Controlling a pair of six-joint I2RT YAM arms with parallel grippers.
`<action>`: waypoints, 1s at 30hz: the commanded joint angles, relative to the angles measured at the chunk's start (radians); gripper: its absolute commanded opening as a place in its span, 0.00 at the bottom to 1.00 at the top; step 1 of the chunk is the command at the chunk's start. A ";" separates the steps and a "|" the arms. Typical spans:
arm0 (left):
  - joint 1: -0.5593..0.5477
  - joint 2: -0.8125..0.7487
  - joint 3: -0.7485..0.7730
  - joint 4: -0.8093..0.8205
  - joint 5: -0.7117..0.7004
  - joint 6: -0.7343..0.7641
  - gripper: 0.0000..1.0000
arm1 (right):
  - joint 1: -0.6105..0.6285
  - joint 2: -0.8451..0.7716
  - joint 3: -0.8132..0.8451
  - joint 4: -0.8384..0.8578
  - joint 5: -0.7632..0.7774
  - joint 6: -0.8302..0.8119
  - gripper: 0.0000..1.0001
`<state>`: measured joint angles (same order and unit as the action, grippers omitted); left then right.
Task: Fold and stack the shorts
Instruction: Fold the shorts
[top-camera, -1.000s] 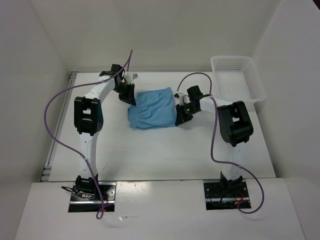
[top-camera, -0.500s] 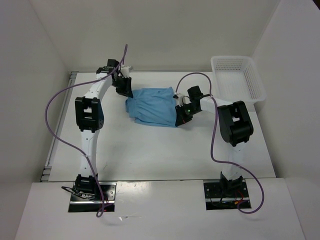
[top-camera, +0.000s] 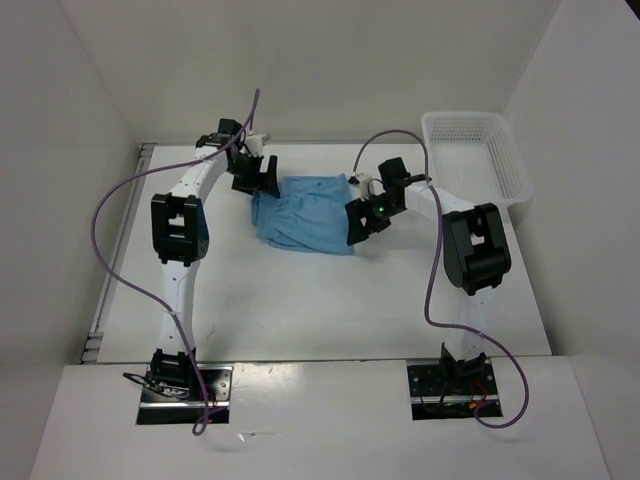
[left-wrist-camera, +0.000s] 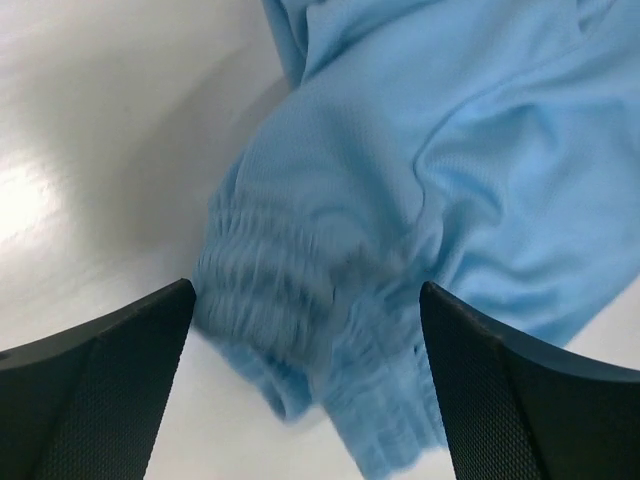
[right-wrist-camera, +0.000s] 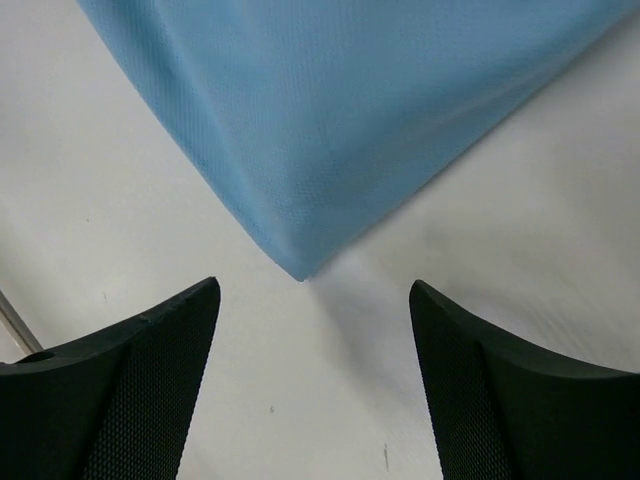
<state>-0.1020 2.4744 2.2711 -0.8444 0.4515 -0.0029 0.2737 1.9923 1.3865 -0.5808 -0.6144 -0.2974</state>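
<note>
The light-blue shorts lie folded on the white table, between the two arms. My left gripper hangs open over their left end; in the left wrist view the gathered waistband lies loose below and between the spread fingers, with the left gripper holding nothing. My right gripper stands open at the right end of the shorts. In the right wrist view a pointed corner of the shorts ends just short of the right gripper, with bare table between its fingers.
A white mesh basket stands at the back right of the table, behind the right arm. White walls enclose the table at the back and on both sides. Purple cables loop off both arms.
Both grippers have opened and let go of the shorts, which still lie in about the same place. The right gripper has drawn back off the corner.
</note>
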 joint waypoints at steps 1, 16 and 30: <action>0.041 -0.162 -0.044 -0.007 0.044 0.003 1.00 | -0.030 -0.134 0.117 -0.048 0.042 -0.008 0.82; 0.363 -0.771 -0.651 0.159 -0.068 0.003 1.00 | -0.390 -0.440 0.198 0.033 0.505 0.107 0.93; 0.426 -1.060 -0.950 0.260 -0.048 0.003 1.00 | -0.473 -0.889 -0.199 0.076 0.496 0.139 1.00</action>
<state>0.3161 1.4803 1.3140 -0.6468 0.3790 -0.0048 -0.1959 1.1542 1.2148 -0.5499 -0.1085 -0.1719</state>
